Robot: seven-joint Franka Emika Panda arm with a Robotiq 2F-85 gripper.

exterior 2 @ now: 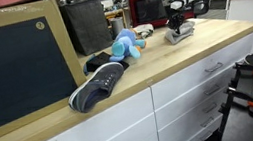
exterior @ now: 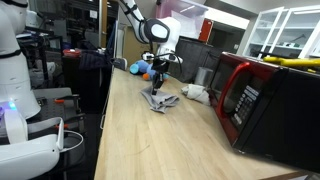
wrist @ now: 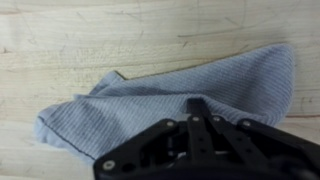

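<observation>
In the wrist view we see the cloth (wrist: 150, 100) lying crumpled on the wooden counter (wrist: 60, 40). Its long axis runs from a narrow end at lower left up to a broader end at upper right. Just right of its middle the gripper (wrist: 198, 104) is clenched, fingertips together and pinching the fabric. In an exterior view we pass a shoe (exterior 2: 98, 85), then a blue toy (exterior 2: 126, 47), then the cloth beneath the gripper, apart from both.
</observation>
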